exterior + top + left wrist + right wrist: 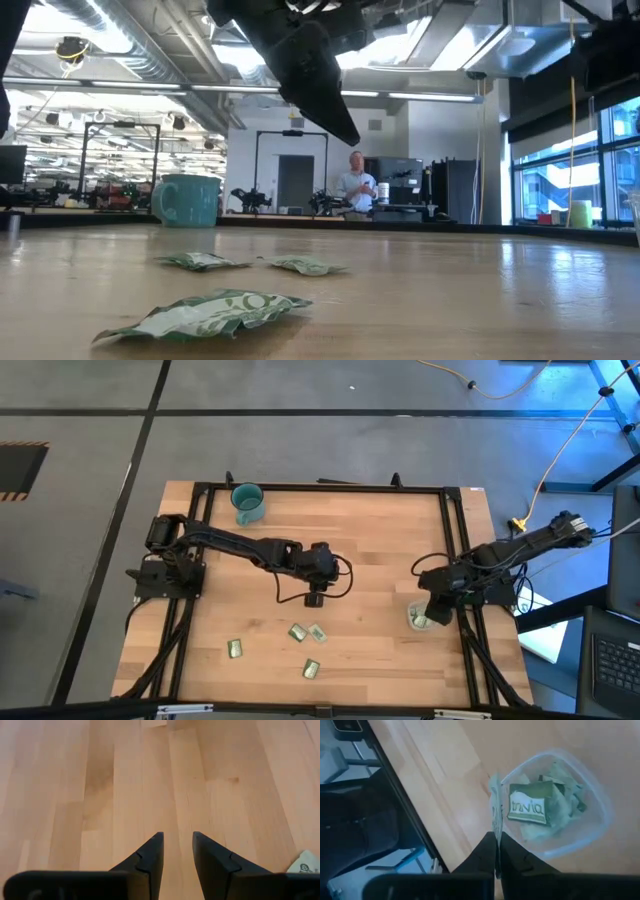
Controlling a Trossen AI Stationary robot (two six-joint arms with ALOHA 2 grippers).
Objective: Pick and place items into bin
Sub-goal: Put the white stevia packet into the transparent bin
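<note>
Packets of pale green foil lay scattered toward the desk's near edge, four of them apart from one another. Over the desk's middle the left hand hung pointing downward, its two dark fingers parted with bare wood between them and nothing held. By the right edge, the right hand was poised just above the clear bin, fingers pinched tight on a thin packet hanging edge-on beside the bin's rim. More green packets lay inside the bin. A teal mug stood near the far left corner.
</note>
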